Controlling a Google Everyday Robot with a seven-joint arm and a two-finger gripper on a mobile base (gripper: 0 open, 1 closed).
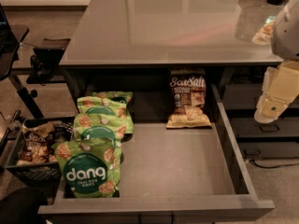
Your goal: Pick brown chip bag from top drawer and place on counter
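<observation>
The brown chip bag (187, 98) with white "Sea Salt" script stands upright at the back of the open top drawer (177, 164), right of centre, partly under the counter's edge. The counter (168, 22) is a glossy grey top above the drawer. My gripper (269, 108), a pale cream part of the arm, hangs at the right, outside the drawer's right wall and apart from the bag, holding nothing that I can see.
Four green "dang" bags (96, 148) lie stacked along the drawer's left side. A dark basket (32, 148) of snacks stands on the floor at left. Narrower drawers (266, 127) are at right. A pale finger of my gripper hangs over the counter's far right.
</observation>
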